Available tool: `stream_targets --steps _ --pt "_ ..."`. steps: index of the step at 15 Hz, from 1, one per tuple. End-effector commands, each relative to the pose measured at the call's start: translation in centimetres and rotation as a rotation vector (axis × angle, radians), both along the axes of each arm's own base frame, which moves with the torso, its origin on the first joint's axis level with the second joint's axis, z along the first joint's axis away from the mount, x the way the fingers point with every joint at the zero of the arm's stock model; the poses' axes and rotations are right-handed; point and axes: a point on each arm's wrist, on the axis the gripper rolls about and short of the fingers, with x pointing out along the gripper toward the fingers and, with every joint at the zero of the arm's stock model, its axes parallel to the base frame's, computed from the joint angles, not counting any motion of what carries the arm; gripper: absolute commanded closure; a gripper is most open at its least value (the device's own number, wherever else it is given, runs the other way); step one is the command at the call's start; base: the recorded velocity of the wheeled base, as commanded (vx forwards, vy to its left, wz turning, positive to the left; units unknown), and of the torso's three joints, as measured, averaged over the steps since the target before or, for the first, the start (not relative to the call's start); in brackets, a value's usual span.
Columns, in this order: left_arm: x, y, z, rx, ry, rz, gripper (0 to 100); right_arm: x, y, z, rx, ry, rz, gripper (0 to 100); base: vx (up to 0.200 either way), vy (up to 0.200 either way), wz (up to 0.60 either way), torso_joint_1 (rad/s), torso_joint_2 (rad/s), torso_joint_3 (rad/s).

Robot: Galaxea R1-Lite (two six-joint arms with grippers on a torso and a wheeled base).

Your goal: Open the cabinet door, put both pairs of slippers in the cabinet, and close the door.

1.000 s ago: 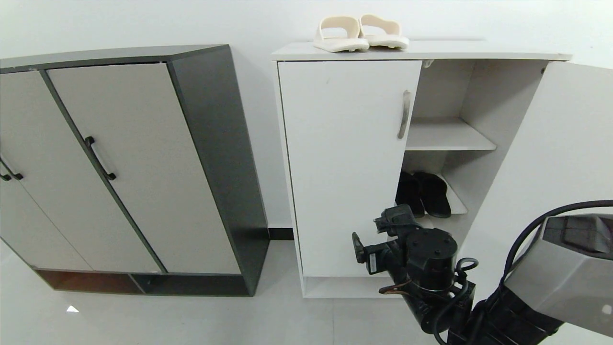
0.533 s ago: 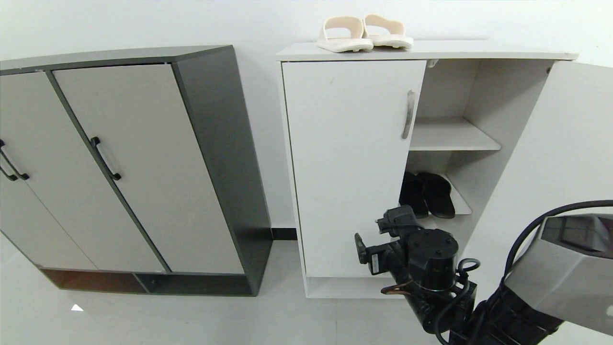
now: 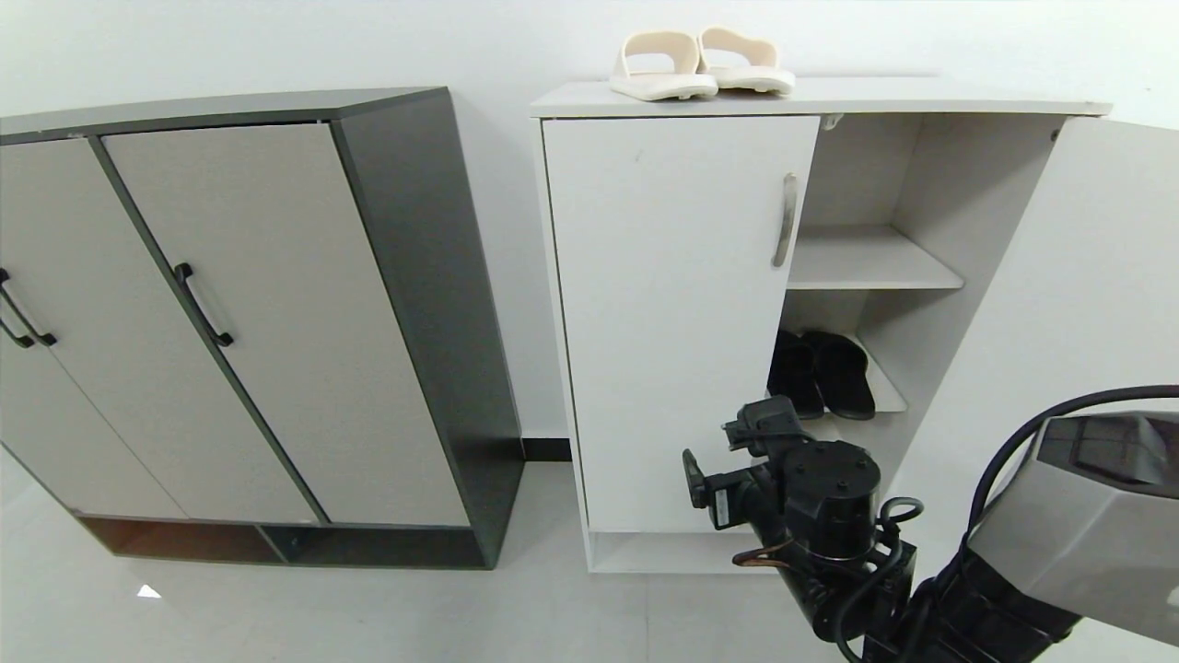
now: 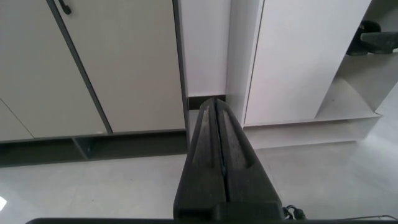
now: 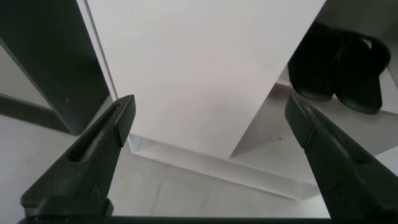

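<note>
The cream slippers [image 3: 700,63] are sitting on top of the cabinet [image 3: 921,94], far above your right end effector [image 3: 728,448], which is gaping open and empty. The black slippers [image 3: 822,373] are lying just beyond it. Reaching up, you are risking clipping the closed door [image 3: 672,313] or nudging that pair off.

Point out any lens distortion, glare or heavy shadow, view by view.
Head view: the wide lens splays the white cabinet and dark cabinet outward, and a small glare spot marks the floor. Right wrist view: the black slippers sit in shade inside the cabinet. Left wrist view: even light, soft sheen on the floor.
</note>
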Motion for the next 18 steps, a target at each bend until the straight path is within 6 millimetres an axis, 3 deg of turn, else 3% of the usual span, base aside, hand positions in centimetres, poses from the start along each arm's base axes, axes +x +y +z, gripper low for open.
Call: stream_targets --steps 1,8,18 --pt "0.01 0.00 0.02 0.000 0.000 0.001 100 0.04 0.03 -0.21 -0.004 0.004 0.000 0 0.000 0.000 0.00 0.002 -0.14 -0.139" --pt "0.01 0.00 0.02 0.000 0.000 0.001 100 0.04 0.03 -0.21 -0.004 0.004 0.000 0 0.000 0.000 0.00 0.037 -0.38 -0.342" --pt "0.01 0.00 0.02 0.000 0.000 0.001 100 0.15 -0.09 -0.21 -0.004 0.004 -0.004 0 0.000 0.000 0.00 0.145 -0.47 -0.331"
